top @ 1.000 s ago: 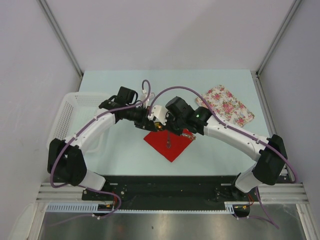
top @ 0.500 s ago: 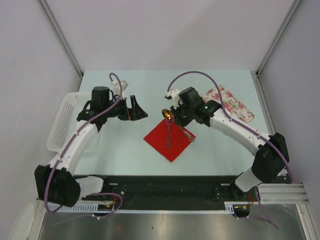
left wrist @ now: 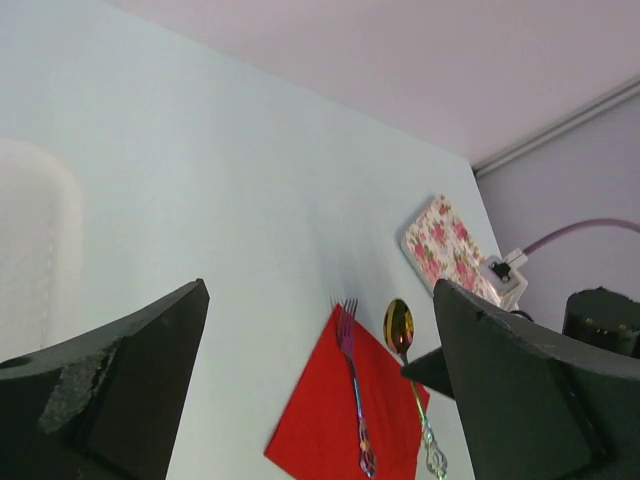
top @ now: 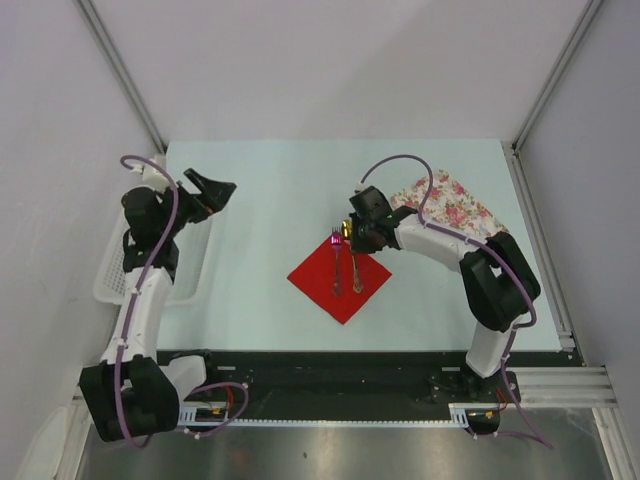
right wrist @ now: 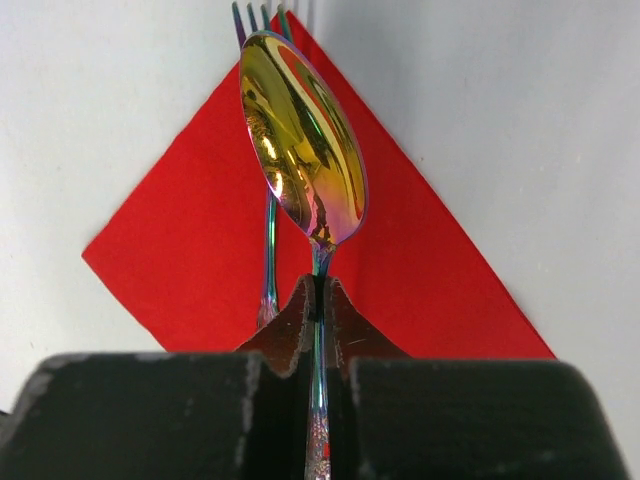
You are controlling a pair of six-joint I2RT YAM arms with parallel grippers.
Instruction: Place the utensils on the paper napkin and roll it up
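Top external: pale surface (top: 260, 200), red paper napkin (top: 312, 282) a diamond at centre. Right gripper (top: 358, 236) nearest, at its 12 o'clock corner, jaws pinched shut on the spoon (top: 345, 229) at the neck; long axis 12 to 6, parallel to the fork (top: 336, 265) flat on the napkin, just on its 3 o'clock side. Left gripper (top: 212, 188) well apart toward 9 o'clock, jaws wide and empty. One second ago: both arms crowded over the napkin, left jaws closed.
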